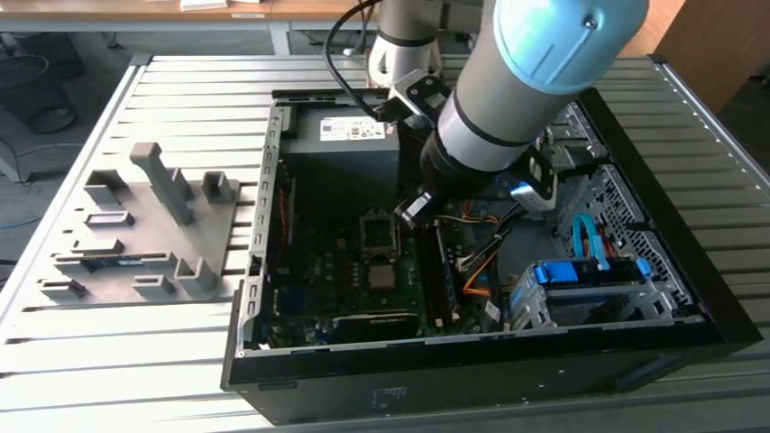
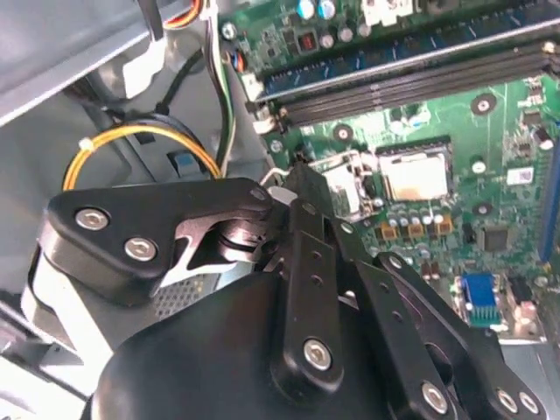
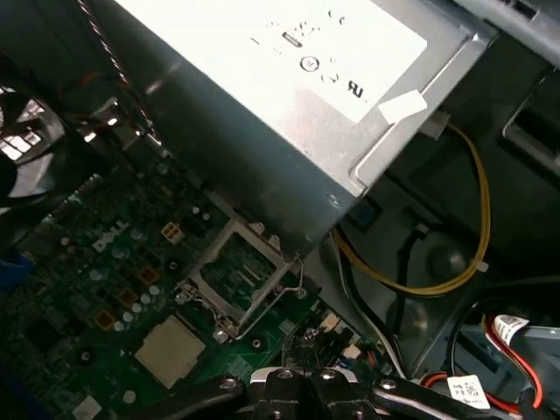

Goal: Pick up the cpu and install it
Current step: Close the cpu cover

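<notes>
Black link-jointed hand (image 1: 413,212) hovers over green board (image 3: 79,271) inside the case (image 1: 481,365); it is closed. Flat, pale silver square cpu (image 3: 171,350) lies in the socket, beside its opened metal frame (image 3: 234,271).

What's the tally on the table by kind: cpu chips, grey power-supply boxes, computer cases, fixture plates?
cpu: 1
grey power-supply box: 1
computer case: 1
fixture plate: 1
Total: 4
</notes>
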Robot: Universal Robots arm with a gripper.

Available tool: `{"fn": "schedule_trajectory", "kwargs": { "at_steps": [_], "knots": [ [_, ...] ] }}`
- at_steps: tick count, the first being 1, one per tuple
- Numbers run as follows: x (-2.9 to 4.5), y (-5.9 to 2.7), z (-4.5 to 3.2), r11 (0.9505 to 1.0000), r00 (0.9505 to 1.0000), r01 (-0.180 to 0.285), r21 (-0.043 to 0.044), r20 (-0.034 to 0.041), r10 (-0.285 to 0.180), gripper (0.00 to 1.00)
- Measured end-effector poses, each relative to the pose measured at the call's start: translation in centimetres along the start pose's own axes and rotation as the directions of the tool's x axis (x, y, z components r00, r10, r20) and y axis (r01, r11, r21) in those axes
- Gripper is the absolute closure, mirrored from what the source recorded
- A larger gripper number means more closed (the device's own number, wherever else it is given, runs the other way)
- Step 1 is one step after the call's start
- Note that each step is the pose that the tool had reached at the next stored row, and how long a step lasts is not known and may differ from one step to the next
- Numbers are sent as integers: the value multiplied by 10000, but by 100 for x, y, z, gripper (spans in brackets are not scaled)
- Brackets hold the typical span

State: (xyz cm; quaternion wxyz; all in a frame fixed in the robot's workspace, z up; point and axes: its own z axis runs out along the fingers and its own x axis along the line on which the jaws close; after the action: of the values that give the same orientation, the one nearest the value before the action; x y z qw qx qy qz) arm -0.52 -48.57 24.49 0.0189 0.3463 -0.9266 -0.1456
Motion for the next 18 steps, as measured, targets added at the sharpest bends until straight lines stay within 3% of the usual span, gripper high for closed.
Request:
{"fn": "schedule_trajectory", "kwargs": {
  "at_steps": [8, 18],
  "knots": [
    [9, -38, 133, 10000, 10000, 8, -55, 45, -8, 90],
    [15, -64, 220, 9999, 9999, 24, -138, 115, -23, 90]
  ]
}}
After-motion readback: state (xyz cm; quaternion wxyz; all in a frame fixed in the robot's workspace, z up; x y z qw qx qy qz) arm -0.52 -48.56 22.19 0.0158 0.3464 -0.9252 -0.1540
